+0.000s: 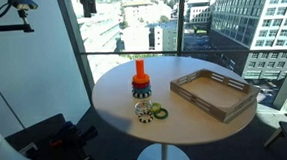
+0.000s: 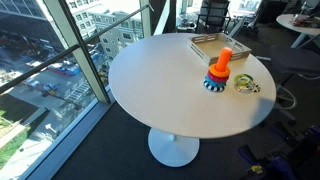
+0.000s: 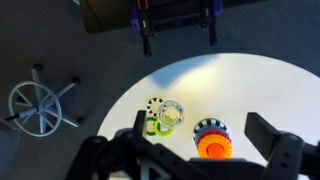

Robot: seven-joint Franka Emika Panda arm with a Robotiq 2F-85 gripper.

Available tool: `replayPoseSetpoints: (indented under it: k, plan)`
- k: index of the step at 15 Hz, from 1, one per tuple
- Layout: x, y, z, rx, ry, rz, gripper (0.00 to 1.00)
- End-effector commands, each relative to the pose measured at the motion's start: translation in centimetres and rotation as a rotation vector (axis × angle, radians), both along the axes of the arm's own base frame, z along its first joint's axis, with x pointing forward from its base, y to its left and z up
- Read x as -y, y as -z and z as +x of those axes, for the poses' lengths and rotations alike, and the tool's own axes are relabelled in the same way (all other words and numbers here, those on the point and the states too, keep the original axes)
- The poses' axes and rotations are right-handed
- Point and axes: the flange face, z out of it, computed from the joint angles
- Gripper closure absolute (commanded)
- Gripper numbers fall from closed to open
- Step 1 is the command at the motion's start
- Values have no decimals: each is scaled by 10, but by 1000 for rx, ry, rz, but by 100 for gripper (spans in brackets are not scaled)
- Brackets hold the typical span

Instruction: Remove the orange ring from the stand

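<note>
The orange ring (image 2: 219, 74) sits as the top ring on the stand (image 1: 140, 78), around the upright orange post and above a darker, mixed-colour band at the base; it is the same orange as the post, so its edge is hard to pick out. Seen from above in the wrist view, the stand (image 3: 212, 146) reads as an orange disc with a dark, speckled rim. The stand rests upright near the middle of a round white table (image 1: 114, 92). Just beside it, on the near side in an exterior view, lie a white ring (image 1: 143, 111) and a green ring (image 1: 160, 113), flat on the tabletop and touching or nearly touching each other. Farther right on the same table is a beige tray (image 1: 213, 94), well apart from the stand. The gripper (image 3: 197, 128) hangs high above the table with its jaws spread wide and nothing between them; its dark fingers (image 3: 272, 140) frame the stand from above without touching it. On the floor to the far left of the wrist view stands a chair base (image 3: 35, 105).
</note>
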Motion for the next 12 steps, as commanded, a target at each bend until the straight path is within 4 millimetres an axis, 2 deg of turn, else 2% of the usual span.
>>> replayPoseSetpoints:
  k: [1,8,12]
  plan:
    - [0,-1,0,0,0,0,0]
    - [0,-1,0,1,0,0,0]
    - [-1,-3,13,26,4,10,0]
